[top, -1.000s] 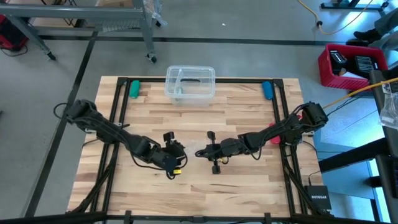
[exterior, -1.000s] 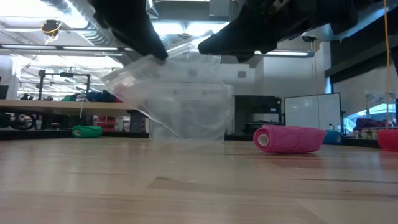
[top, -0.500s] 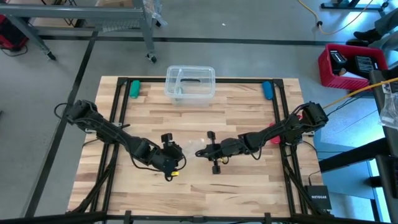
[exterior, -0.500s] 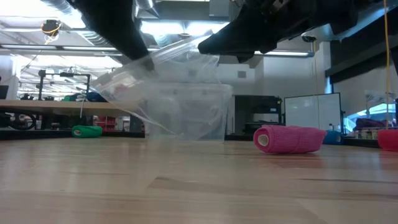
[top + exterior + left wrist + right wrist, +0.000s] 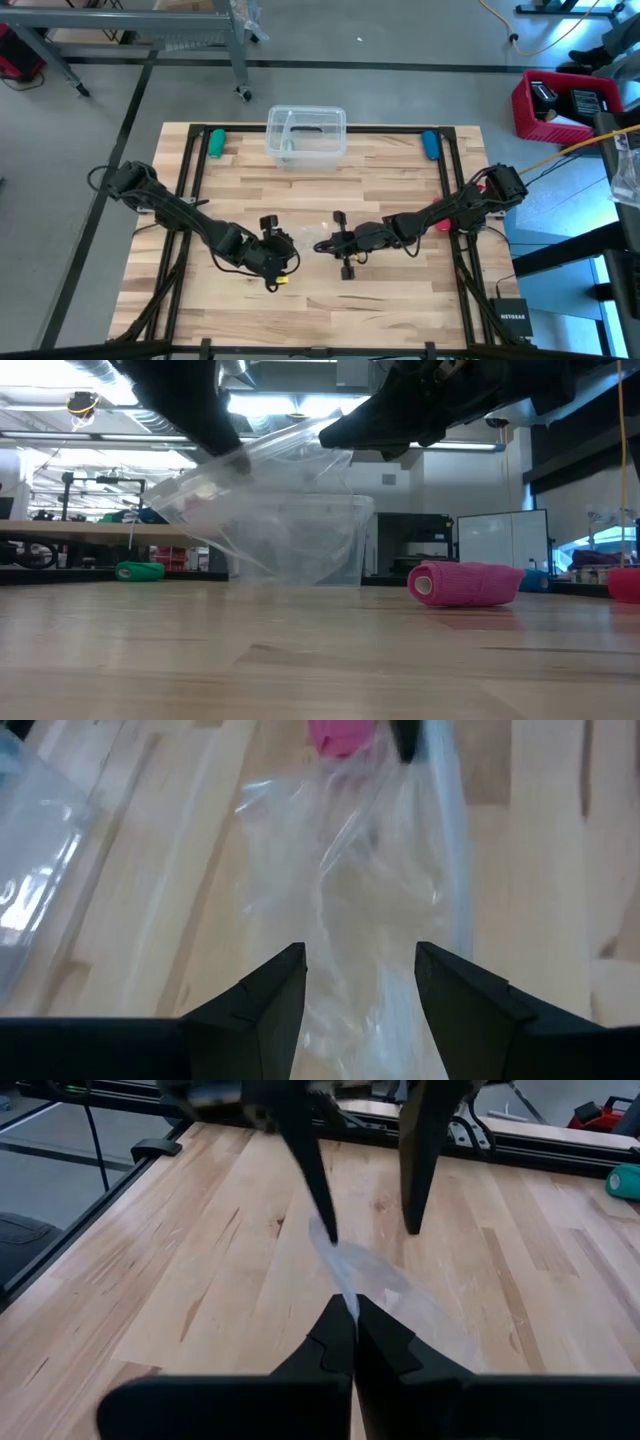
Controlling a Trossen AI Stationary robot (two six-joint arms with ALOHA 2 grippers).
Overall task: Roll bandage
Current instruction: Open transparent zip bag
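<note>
A crumpled clear plastic wrapper (image 5: 260, 510) hangs above mid-table between my two grippers. My right gripper (image 5: 350, 1302) is shut on it. My left gripper (image 5: 360, 955) stands open facing it, with the wrapper (image 5: 370, 890) running between its fingers. The pink bandage (image 5: 465, 582) is a roll lying on its side on the wood to the right of the grippers, touched by neither; it also shows past the wrapper as the bandage (image 5: 340, 735) in the left wrist view. My left gripper is open; one fingertip (image 5: 322, 1230) meets the wrapper's far end, and the film hangs from there (image 5: 238, 460). The fingers slant down from the table's left. My right gripper pinches a gathered edge of the wrapper (image 5: 345, 1285) between its two fingertips, coming nearly level from the table's right. The film is lifted clear and runs on to the left finger.
A clear plastic box (image 5: 305, 135) stands at the far edge. A green object (image 5: 215, 142) and a blue one (image 5: 430, 145) lie near the far corners, and a red object (image 5: 625, 582) at the right. Bare wood lies in front of the grippers.
My left gripper has edged slightly toward the table's left, away from my right gripper, staying open. The wrapper's end at its finger has gone with it, and the film hangs spread a little wider. The bandage has not moved.
</note>
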